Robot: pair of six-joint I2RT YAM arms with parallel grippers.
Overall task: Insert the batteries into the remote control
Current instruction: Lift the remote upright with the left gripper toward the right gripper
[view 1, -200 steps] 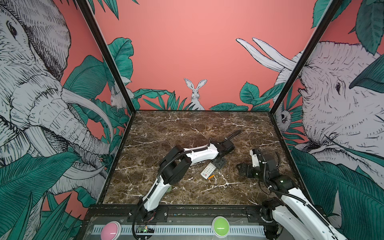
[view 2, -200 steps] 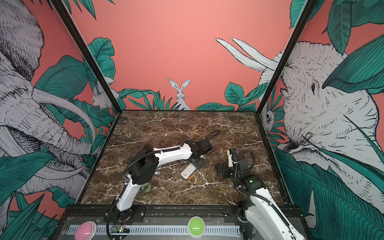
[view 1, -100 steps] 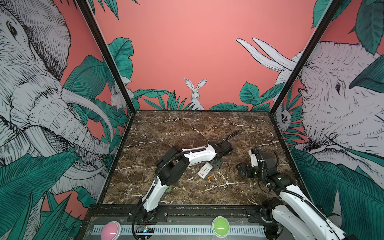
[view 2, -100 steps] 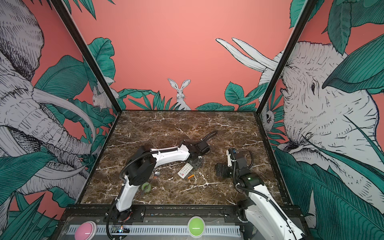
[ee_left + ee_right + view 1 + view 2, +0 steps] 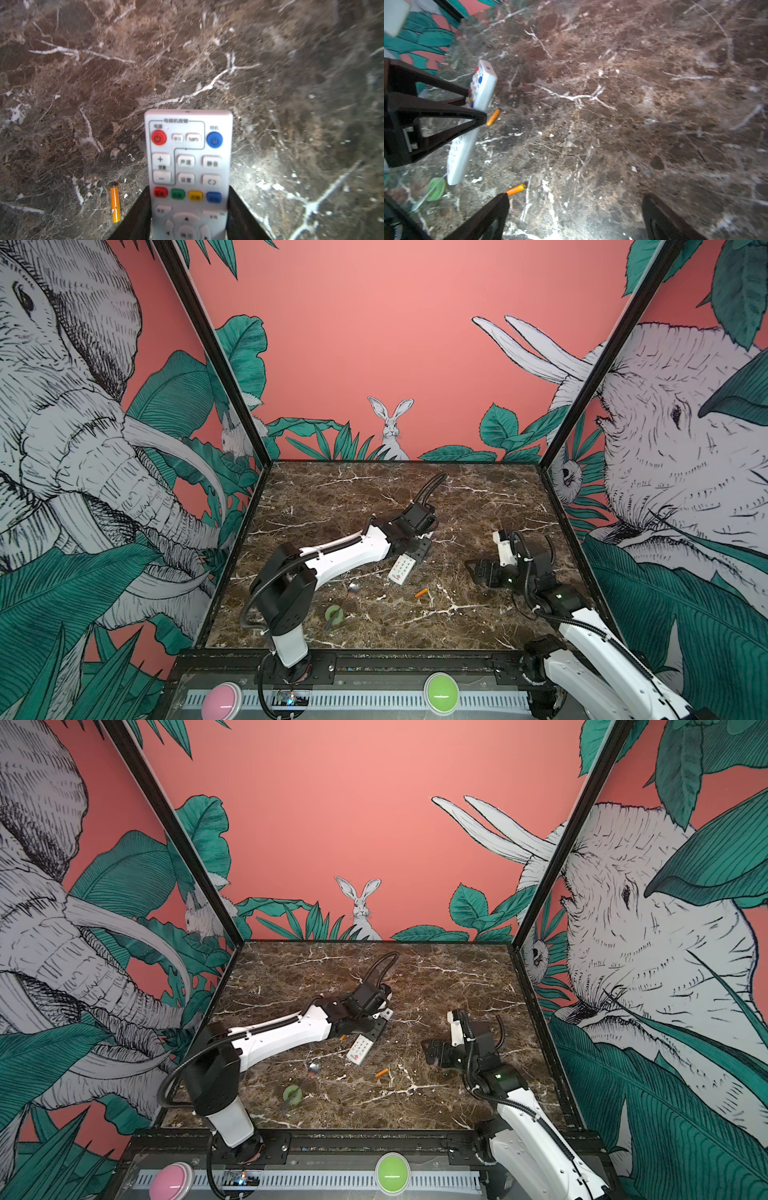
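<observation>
**Left gripper.** I find the left gripper (image 5: 189,189) closed on the remote control (image 5: 188,149). Its two black fingers (image 5: 137,209) press against the long edges at the row of coloured buttons, with the button face turned toward the wrist camera. In both top views this gripper (image 5: 415,551) sits near the middle of the worktop (image 5: 374,489), and the remote's red-logo end (image 5: 398,573) sticks out from under it toward the front. I cannot tell whether the remote is lifted or resting on the marble.

**Batteries.** Neither is loaded.
- The first battery (image 5: 115,204) lies on the worktop just beside the remote, roughly parallel to it and not touching it. It is close to one gripper finger.
- The second battery (image 5: 421,593) lies by itself between the remote's logo end and the right gripper. In the right wrist view (image 5: 516,189) one end of it is hidden behind a fingertip.

**Right gripper.** The right gripper (image 5: 478,570) is spread wide with nothing between its fingers (image 5: 488,218). It sits low over the worktop, right of the middle, and faces the remote.

**Other items.** A metal spoon (image 5: 352,588) lies toward the front-left of the remote, and its handle crosses a green ring (image 5: 333,614).
</observation>
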